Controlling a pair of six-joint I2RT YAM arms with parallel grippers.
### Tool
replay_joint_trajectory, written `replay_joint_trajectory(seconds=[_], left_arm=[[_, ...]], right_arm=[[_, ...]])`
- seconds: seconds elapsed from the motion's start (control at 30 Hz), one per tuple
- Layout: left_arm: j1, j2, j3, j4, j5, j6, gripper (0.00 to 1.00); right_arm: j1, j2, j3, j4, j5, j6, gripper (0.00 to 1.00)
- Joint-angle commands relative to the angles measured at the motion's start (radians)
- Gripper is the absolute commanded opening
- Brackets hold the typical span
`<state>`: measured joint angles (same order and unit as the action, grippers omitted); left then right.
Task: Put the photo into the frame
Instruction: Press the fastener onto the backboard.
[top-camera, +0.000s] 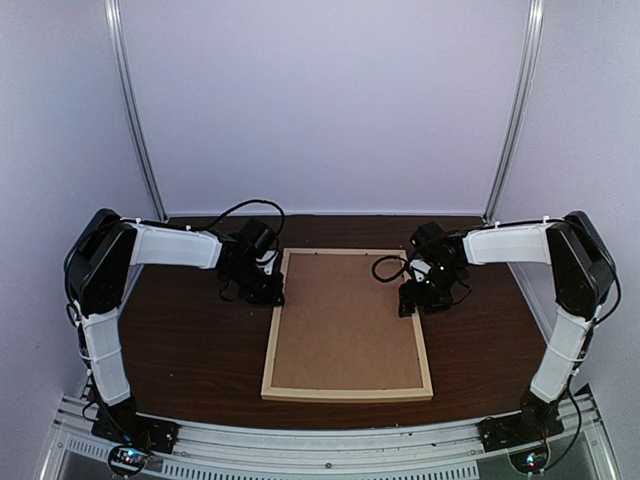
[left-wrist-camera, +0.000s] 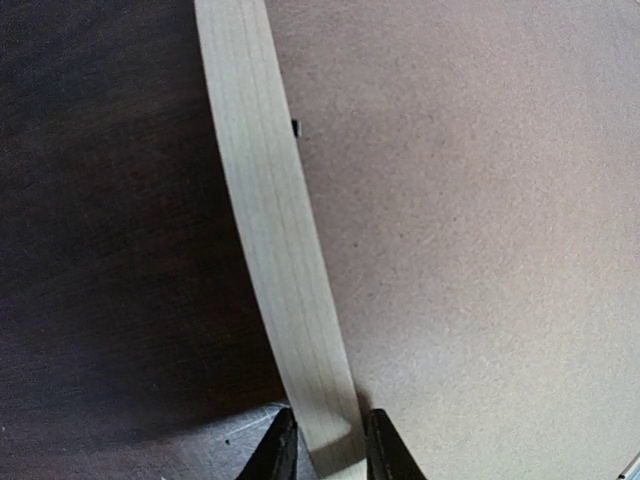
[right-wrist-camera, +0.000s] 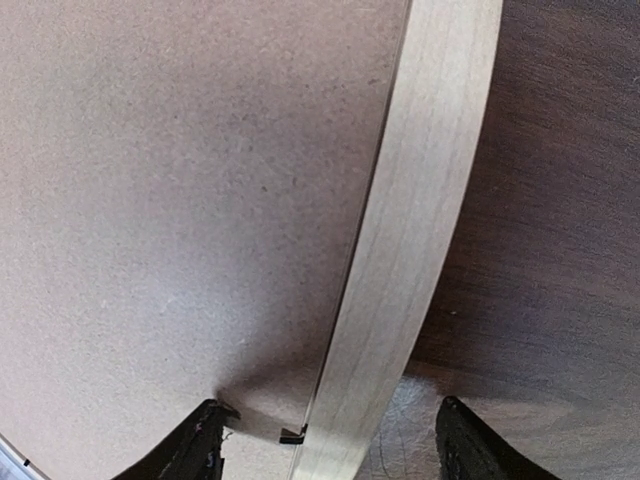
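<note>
The frame (top-camera: 347, 394), thin light wood rails, lies flat in the middle of the table with a plain brown backing board (top-camera: 345, 320) filling it. The photo is hidden. My left gripper (top-camera: 268, 292) is at the frame's left rail near the far corner. In the left wrist view this gripper (left-wrist-camera: 330, 450) is shut on the rail (left-wrist-camera: 270, 220), one finger on each side. My right gripper (top-camera: 412, 300) is at the right rail. In the right wrist view it (right-wrist-camera: 330, 445) stands open astride that rail (right-wrist-camera: 410, 230), its fingertips (right-wrist-camera: 195, 445) well apart from the wood.
The dark wood table (top-camera: 190, 340) surrounds the frame. Small black retaining tabs show at the rails' inner edges (left-wrist-camera: 296, 127) (right-wrist-camera: 293, 435). White walls and two metal uprights (top-camera: 135, 110) stand behind the table.
</note>
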<state>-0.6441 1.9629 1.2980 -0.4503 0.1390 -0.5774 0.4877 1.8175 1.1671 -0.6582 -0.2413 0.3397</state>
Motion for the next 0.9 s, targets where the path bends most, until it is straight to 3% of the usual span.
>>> replay_joint_trajectory(seconds=[0.0, 0.33, 0.87], left_arm=[[0.0, 0.007, -0.022, -0.008, 0.001, 0.011, 0.24], [0.0, 0.0, -0.02, -0.005, -0.009, 0.003, 0.24], [0.0, -0.012, -0.031, 0.011, -0.016, -0.001, 0.24]], right_arm=[[0.001, -0.062, -0.012, -0.026, -0.025, -0.006, 0.72], [-0.014, -0.221, -0.068, -0.096, -0.036, -0.005, 0.76], [0.024, -0.454, -0.333, -0.13, -0.05, 0.056, 0.75]])
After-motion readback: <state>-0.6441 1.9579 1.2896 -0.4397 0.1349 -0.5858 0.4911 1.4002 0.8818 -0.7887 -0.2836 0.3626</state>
